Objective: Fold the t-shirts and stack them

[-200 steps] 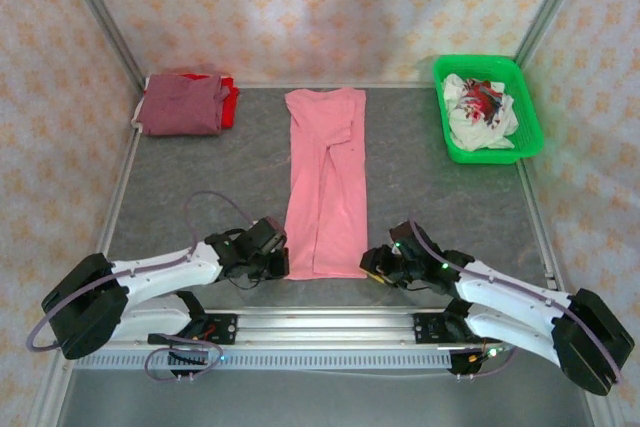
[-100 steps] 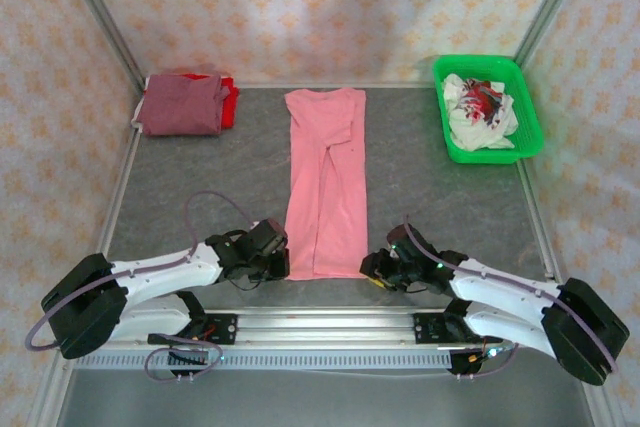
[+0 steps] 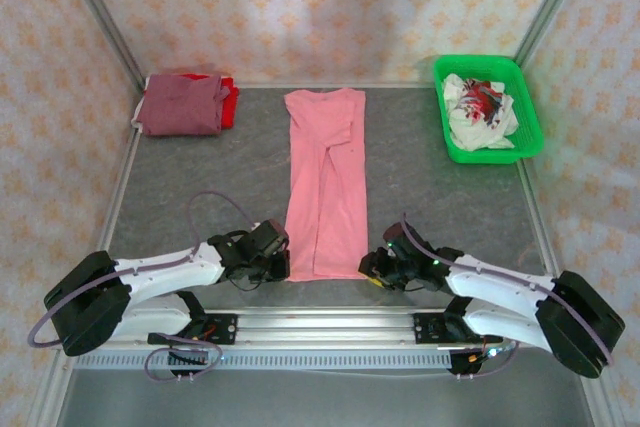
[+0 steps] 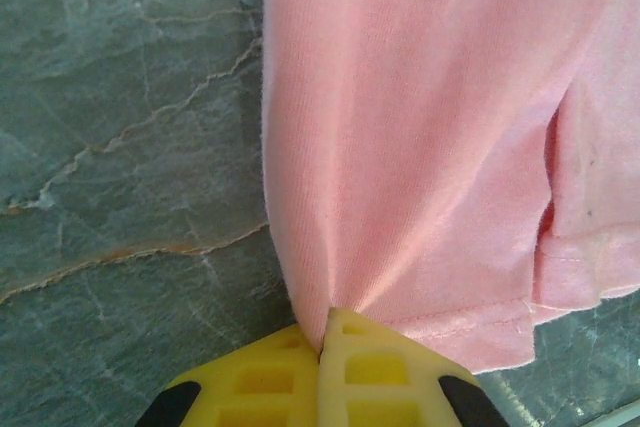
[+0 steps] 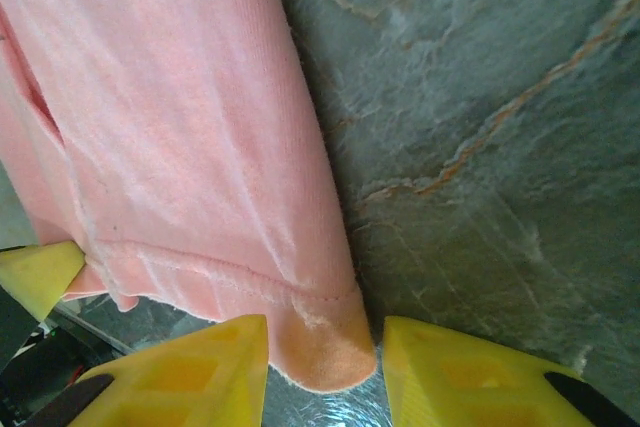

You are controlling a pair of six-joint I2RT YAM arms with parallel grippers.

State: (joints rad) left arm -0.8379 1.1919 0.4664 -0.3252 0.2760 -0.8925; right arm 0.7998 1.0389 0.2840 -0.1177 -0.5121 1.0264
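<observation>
You have 3 walls (image 3: 330, 7) around the workspace, all papered cream with a repeating orange flower print. 2 bare metal posts (image 3: 100, 17) slant up at the back corners. The tabletop (image 3: 200, 177) is a grey stone-look sheet, and in the left wrist view pale and rust-coloured veins (image 4: 150, 119) cross it. An aluminium rail (image 3: 320, 325) runs along the near edge. The light is even and the shadows are soft.

We see the red shirt (image 3: 230, 101) mostly buried under the maroon one (image 3: 182, 105); basket (image 3: 495, 157) contents are too small to ID. Both wrist views crop the pink shirt (image 4: 430, 127); its corner vanishes between the left fingers (image 4: 380, 367).
</observation>
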